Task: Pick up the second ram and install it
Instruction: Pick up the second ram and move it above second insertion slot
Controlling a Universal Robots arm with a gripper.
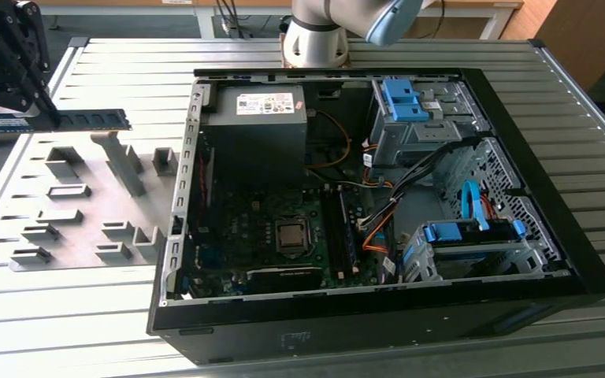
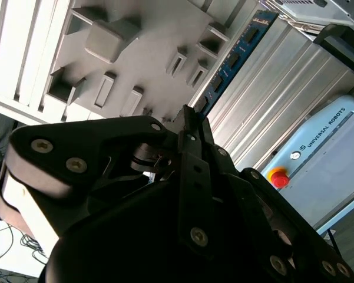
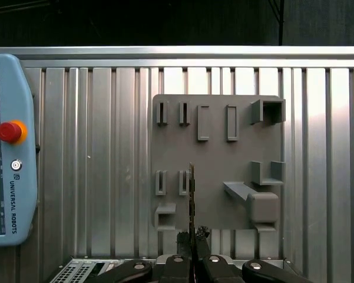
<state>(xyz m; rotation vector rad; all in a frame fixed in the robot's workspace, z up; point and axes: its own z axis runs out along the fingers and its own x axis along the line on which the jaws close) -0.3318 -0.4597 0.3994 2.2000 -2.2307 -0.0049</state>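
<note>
Exterior view: one gripper grips one blue ram.

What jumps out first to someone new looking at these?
The open computer case lies on its side in the middle of the exterior view, with its insides exposed. At that view's upper left, the pincer is shut on the second ram, holding the blue stick level above the gray holder plate.
</note>
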